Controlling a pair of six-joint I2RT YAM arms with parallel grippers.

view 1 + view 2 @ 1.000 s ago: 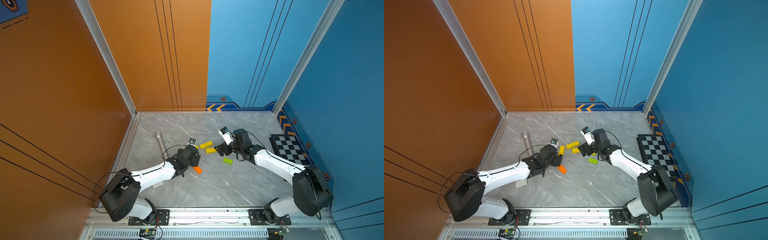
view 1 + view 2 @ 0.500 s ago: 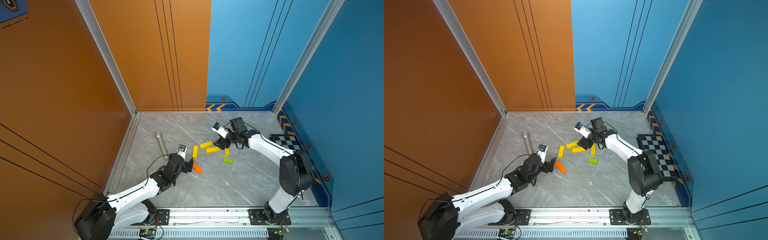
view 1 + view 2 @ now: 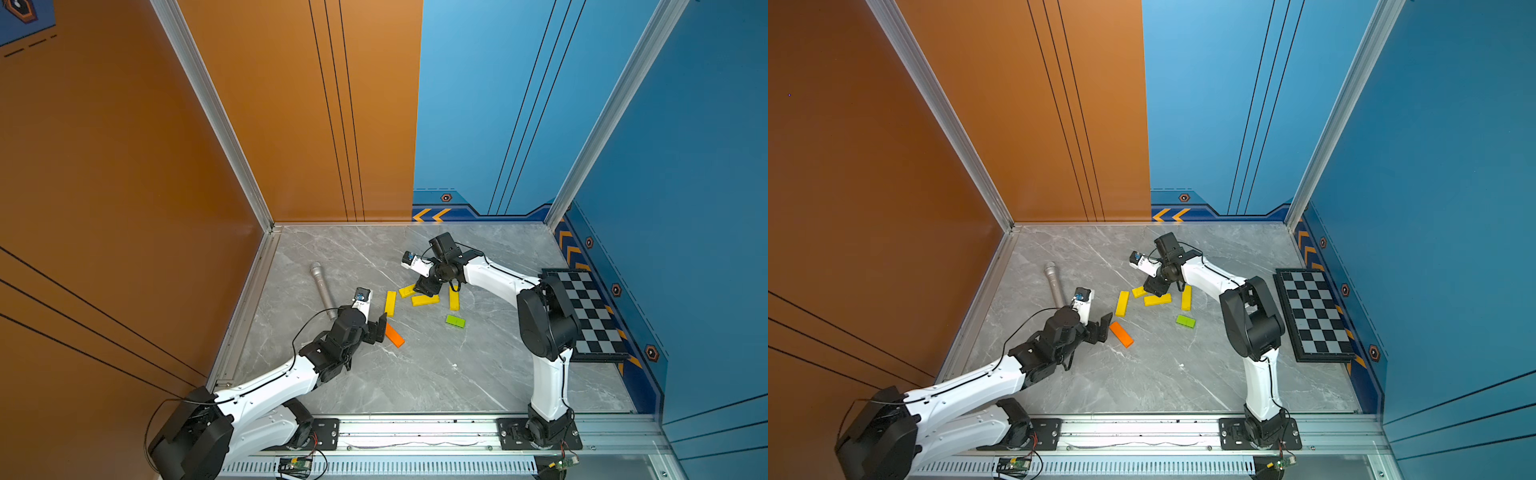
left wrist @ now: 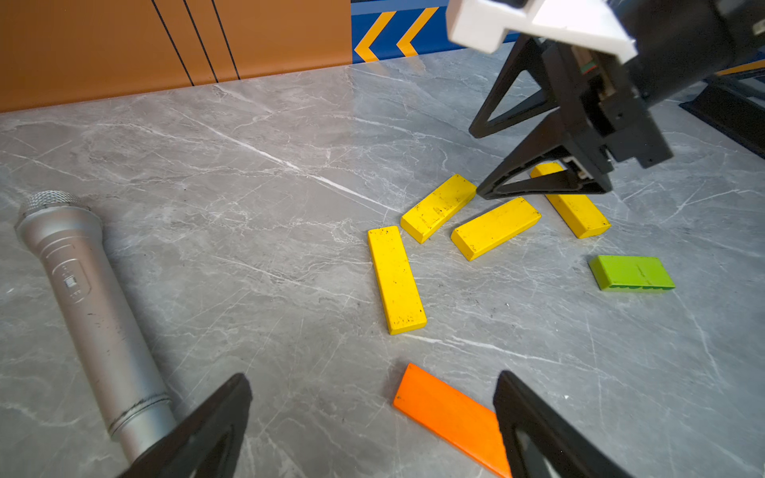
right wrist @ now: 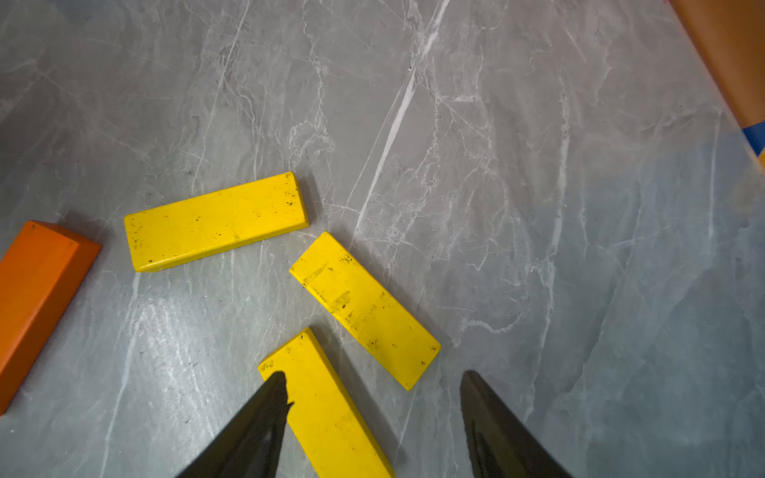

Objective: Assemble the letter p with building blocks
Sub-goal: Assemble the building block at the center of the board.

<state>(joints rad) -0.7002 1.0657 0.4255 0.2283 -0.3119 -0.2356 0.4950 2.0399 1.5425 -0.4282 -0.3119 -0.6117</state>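
Note:
Four yellow building blocks lie loose in a cluster. A short green block lies to their front right and an orange block to the front left. No letter p is formed. My left gripper is open and low over the floor, with the orange block beside its right finger. My right gripper is open and hangs over the far yellow blocks. One yellow block lies below its fingers.
A grey microphone lies on the marble floor left of the blocks, close to my left arm. A black-and-white chequered board rests by the right wall. Orange and blue walls close in the back and sides.
My left gripper has pulled back off a yellow block towards the orange one. My right gripper has left the rightmost yellow block, moved to the far blocks, and its jaws have narrowed.

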